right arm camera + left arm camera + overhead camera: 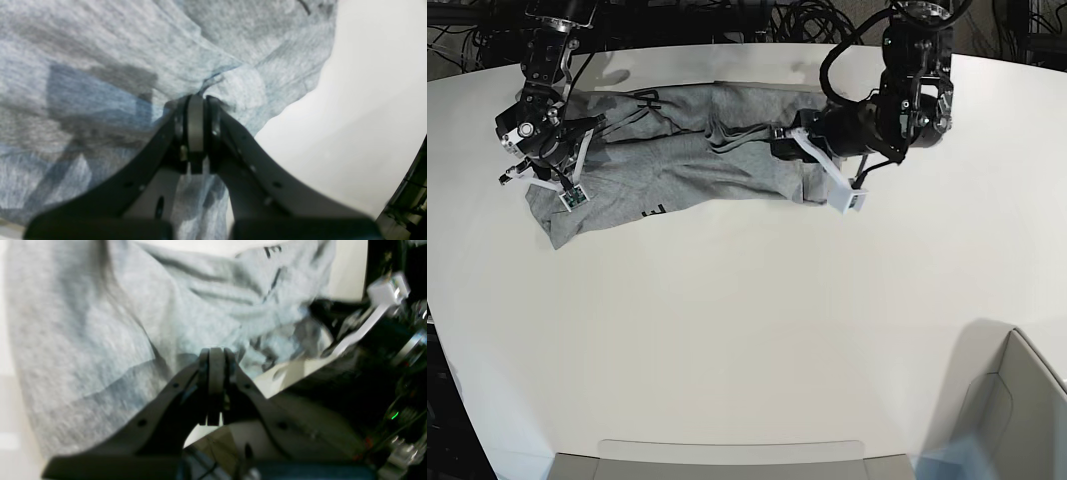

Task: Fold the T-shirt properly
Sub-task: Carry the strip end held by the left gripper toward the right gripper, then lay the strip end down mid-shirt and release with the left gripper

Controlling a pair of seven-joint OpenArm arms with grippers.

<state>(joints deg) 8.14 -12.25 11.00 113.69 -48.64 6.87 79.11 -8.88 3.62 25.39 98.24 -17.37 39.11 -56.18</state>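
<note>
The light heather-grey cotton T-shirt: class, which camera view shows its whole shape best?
The base view. There the light heather-grey cotton T-shirt lies spread lengthwise on the white table, an arm at each end. Both wrist views show only blurred close-up folds behind each closed gripper: left gripper, right gripper.

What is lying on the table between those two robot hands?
Only the T-shirt, stretched crumpled from the right end effector to the left end effector; only the right one is shut on it. The base view shows this.
</note>
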